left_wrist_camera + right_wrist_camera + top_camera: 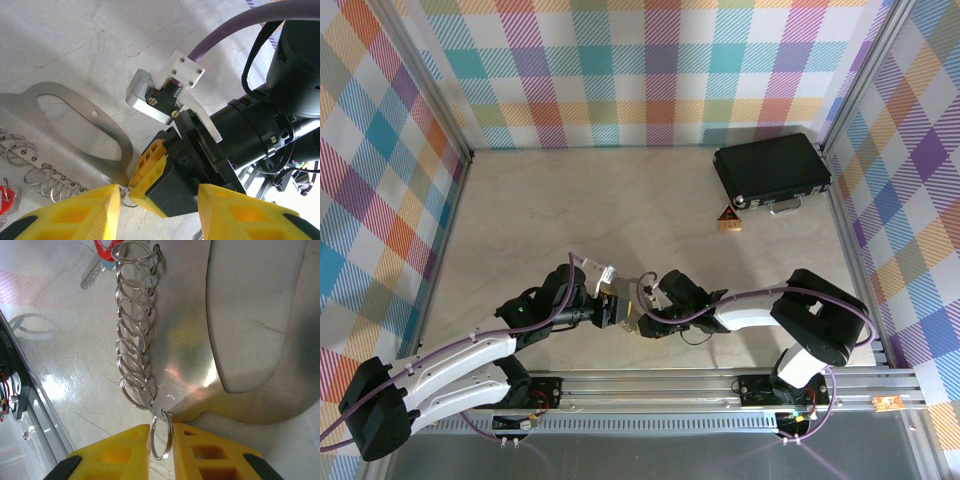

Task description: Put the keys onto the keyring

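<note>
The keyring [185, 340] is a silvery half-oval plate lying flat on the table, with a row of split rings [132, 340] along its straight edge. The key [102, 249], red-headed with a short silvery blade, lies at the far end of that row. My right gripper [161, 429] is closing on the last split ring at the plate's near corner. In the left wrist view the keyring [75, 115] lies at the left and the red key [5, 195] at the left edge. My left gripper [160, 215] is open. The right gripper [132, 184] is below its fingertips, down at the table.
The two grippers [628, 313] meet near the front middle of the table. A black case [772, 170] lies at the back right. A small orange-brown triangular block [728, 218] stands just in front of it. Checked walls close in three sides.
</note>
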Motion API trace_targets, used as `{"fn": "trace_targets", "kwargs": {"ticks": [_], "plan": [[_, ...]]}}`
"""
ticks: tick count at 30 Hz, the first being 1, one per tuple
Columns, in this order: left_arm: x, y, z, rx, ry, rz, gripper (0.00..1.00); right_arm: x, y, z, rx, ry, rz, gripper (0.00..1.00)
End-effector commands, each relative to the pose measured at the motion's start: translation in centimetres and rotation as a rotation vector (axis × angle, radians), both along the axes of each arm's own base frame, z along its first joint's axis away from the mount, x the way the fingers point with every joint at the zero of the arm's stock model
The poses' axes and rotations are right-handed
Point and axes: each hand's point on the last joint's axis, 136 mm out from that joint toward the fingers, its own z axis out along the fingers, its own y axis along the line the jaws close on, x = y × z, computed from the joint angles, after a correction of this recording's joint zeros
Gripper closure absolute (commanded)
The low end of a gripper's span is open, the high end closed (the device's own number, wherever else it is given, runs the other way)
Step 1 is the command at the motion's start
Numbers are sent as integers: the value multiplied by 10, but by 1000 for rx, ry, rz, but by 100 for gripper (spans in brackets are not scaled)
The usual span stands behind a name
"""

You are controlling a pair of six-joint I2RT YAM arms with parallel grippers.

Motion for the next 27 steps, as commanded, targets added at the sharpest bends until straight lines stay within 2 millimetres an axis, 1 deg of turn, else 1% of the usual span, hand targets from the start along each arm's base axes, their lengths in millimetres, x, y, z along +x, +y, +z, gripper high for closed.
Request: {"fn": "trace_targets", "kwargs": {"ticks": [1, 7, 9, 14, 17, 21, 25, 27], "plan": [[2, -1, 2, -22, -1, 6, 55, -10, -4, -9, -40, 24, 32, 86], [4, -2, 2, -21, 4, 5, 55, -11, -4, -5, -34, 11, 49, 97], [4, -3, 2, -21, 5, 1, 55, -11, -4, 0, -20, -8, 64, 99], [4, -5, 9, -31, -6, -10, 55, -10, -9, 19, 2, -102, 97, 100], [4, -7, 15, -40, -16, -22, 55, -7, -14, 39, 30, -200, 116, 100], [1, -11, 25, -73, -33, -50, 56, -6, -22, 69, 94, -342, 134, 100], [-7, -18, 45, -148, -76, -106, 57, -9, -30, 99, 167, -464, 155, 100], [-13, -23, 60, -201, -108, -147, 57, -13, -33, 118, 225, -526, 168, 100]]}}
